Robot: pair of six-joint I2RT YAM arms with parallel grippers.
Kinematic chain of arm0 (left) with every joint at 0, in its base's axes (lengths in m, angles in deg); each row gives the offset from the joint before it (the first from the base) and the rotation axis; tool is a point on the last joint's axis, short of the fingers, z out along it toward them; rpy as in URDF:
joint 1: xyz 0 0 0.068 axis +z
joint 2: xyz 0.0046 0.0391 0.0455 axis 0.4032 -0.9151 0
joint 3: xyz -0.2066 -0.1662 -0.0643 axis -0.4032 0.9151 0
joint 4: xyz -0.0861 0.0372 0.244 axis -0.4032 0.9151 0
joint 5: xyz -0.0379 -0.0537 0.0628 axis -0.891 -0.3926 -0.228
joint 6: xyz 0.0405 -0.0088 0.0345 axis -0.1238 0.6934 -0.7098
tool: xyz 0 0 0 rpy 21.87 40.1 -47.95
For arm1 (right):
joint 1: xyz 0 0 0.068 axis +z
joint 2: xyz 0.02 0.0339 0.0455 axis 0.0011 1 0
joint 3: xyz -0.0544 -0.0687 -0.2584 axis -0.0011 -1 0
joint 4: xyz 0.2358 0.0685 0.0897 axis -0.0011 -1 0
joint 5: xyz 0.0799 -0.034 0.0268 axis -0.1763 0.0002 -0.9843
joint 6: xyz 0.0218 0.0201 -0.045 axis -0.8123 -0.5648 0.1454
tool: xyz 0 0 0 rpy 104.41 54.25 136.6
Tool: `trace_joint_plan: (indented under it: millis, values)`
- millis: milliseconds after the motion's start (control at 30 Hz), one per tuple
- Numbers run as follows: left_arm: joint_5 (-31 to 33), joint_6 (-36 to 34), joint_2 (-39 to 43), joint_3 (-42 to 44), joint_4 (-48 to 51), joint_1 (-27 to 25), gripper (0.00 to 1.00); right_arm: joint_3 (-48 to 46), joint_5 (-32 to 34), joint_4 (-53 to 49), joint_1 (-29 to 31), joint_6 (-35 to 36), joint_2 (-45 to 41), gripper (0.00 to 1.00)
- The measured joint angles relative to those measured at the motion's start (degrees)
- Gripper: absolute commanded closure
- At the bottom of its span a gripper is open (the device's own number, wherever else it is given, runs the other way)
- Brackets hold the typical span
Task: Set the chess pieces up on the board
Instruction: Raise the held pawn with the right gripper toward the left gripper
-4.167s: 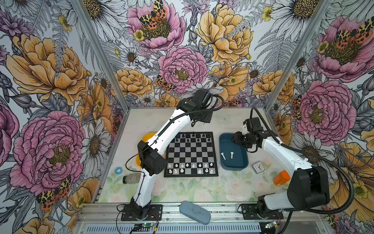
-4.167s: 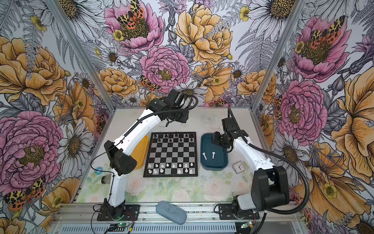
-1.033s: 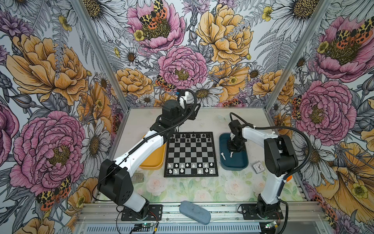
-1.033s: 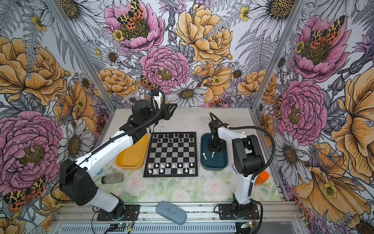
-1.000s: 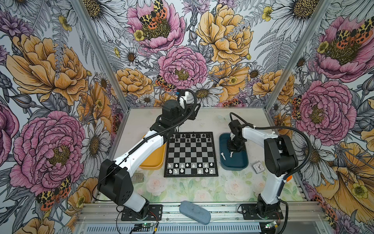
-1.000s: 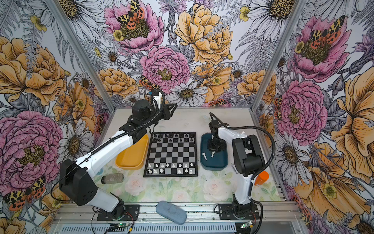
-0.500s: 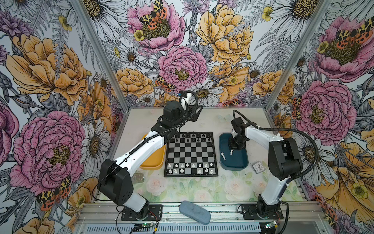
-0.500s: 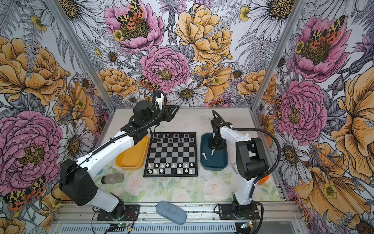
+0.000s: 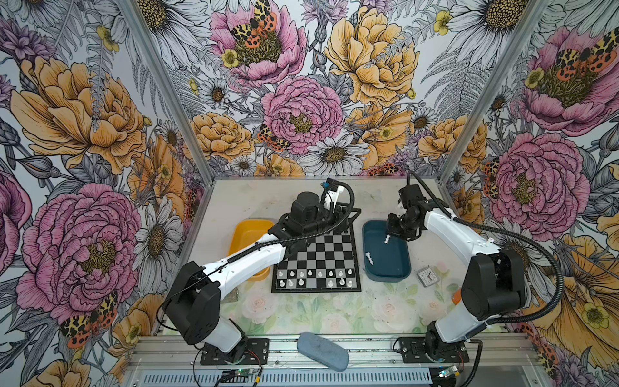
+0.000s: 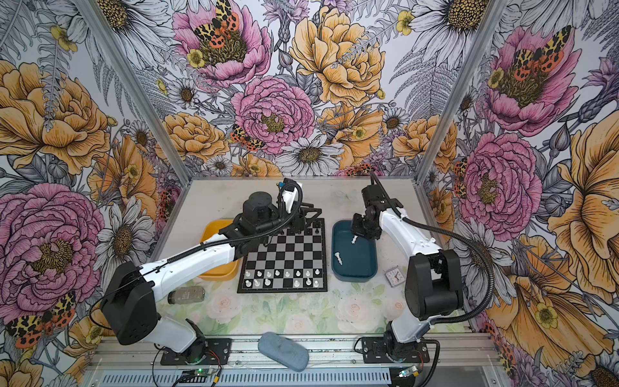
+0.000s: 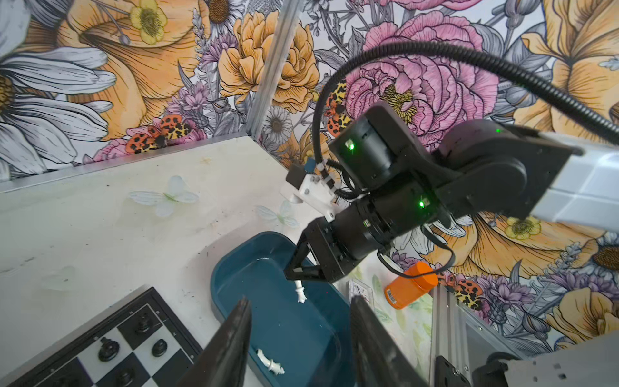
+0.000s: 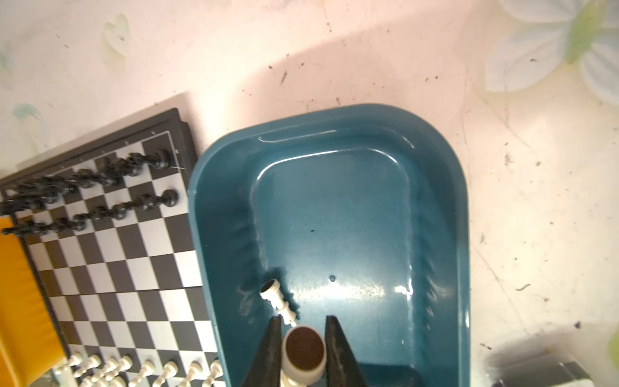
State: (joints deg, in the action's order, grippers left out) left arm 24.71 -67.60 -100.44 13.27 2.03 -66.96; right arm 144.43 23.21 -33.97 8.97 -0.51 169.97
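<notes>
The board (image 9: 316,248) (image 10: 284,249) lies mid-table, with several white chess pieces (image 9: 315,278) (image 12: 147,368) standing on its near rows and black chessmen (image 12: 100,187) on its far rows. My right gripper (image 9: 390,232) (image 10: 357,232) (image 12: 303,338) hangs over the blue tray (image 9: 387,277) (image 12: 201,234), shut on a white piece (image 9: 387,239) (image 12: 304,351) lifted off the tray floor. Another white piece (image 9: 368,258) (image 12: 278,300) lies flat in that tray. My left gripper (image 9: 350,216) (image 11: 300,321) hovers at the board's far right corner, open with nothing in it.
A yellow tray (image 9: 246,231) sits left of the board, partly under my left arm. A small clock (image 9: 426,277) and an orange bottle (image 11: 410,284) stand right of the blue tray. A small jar (image 10: 186,295) and a grey-blue pouch (image 9: 322,351) lie near the front.
My left gripper has drifted right along the board's far edge and opened wider. My right gripper has risen a little with the white piece, and its elbow has swung outward to the right.
</notes>
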Motion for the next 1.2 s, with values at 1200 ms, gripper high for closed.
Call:
trace_joint_plan:
  millis: [1200]
  values:
    - [21.29, -8.87, -10.99, 15.17, -44.3, -16.33, 0.56, -6.88, -7.3, 11.54, -0.37, -14.56, -21.73, 1.0]
